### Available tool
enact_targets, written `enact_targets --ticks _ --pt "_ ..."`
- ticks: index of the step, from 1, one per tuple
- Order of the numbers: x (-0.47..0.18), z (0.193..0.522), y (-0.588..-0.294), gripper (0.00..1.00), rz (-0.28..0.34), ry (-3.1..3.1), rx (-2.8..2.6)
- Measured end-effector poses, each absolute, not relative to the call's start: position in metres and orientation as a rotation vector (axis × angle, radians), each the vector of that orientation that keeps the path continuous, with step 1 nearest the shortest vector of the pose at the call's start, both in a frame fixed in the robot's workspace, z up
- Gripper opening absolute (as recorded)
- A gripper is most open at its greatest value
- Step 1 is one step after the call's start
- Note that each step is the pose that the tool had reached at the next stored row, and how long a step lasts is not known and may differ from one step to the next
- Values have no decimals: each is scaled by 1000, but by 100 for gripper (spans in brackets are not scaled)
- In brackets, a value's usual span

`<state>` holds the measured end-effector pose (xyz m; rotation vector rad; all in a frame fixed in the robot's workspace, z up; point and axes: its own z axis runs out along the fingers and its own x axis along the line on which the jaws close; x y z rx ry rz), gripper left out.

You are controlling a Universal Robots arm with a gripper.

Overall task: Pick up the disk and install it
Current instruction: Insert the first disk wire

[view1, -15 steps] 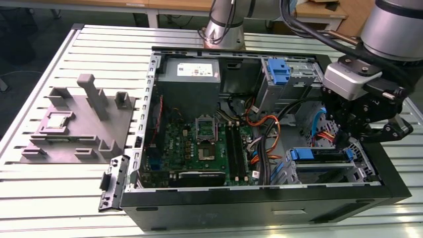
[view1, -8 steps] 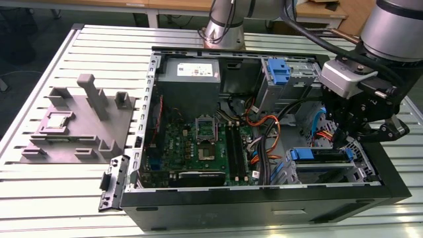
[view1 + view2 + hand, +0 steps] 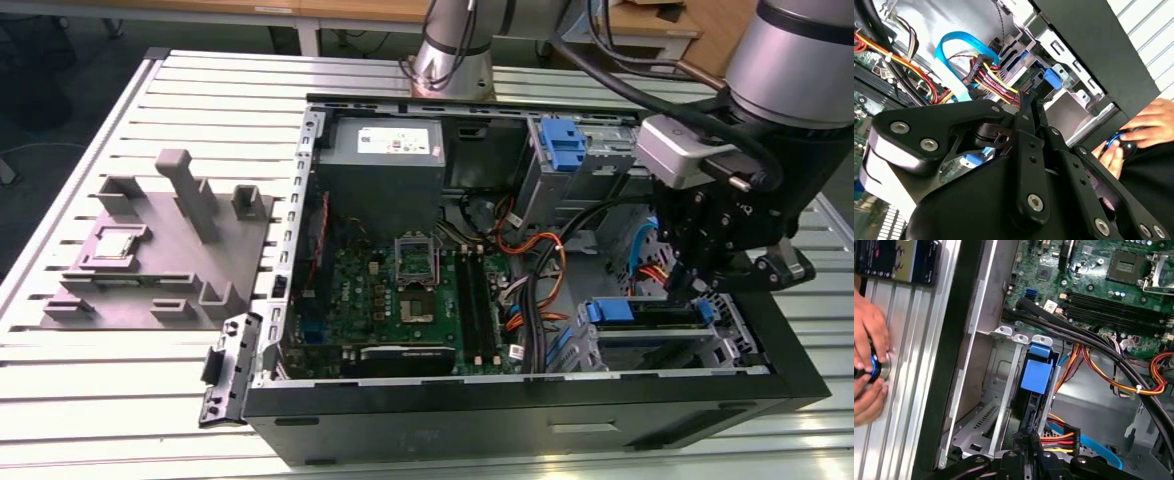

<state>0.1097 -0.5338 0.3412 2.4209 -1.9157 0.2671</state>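
The disk [image 3: 657, 313] stands on edge in the metal drive cage [image 3: 714, 345] at the case's front corner, on the exterior view's right. Its blue carrier frame [image 3: 1036, 372] caps the end facing the motherboard. My gripper [image 3: 687, 288] reaches down into the case right over that cage. In both wrist views the two black fingers lie tight together, and my gripper [image 3: 1027, 436] sits at the disk's dark edge [image 3: 1030, 407] with its tips on or just off it. In the second wrist view my gripper [image 3: 1029, 97] points at the blue clip [image 3: 1052, 77] in the cage.
Red, yellow and orange cables [image 3: 1064, 432] and a blue ribbon cable [image 3: 949, 55] crowd the cage. The motherboard [image 3: 400, 290] and grey power-supply box [image 3: 387, 145] fill the case. A person's hand [image 3: 869, 365] holds a blue-lit knob outside the case wall. A grey fixture [image 3: 160, 250] lies at the exterior view's left.
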Motion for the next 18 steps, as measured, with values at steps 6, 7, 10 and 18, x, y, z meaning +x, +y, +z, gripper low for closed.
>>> enact_targets --ticks 6,7,10,18 --pt "115 339 -534 17 258 -1926 2407" --pt "115 339 -534 17 257 -1946 2389" --pt "115 337 -534 17 254 -2007 2333" --pt "119 336 -534 17 247 -2051 2296"
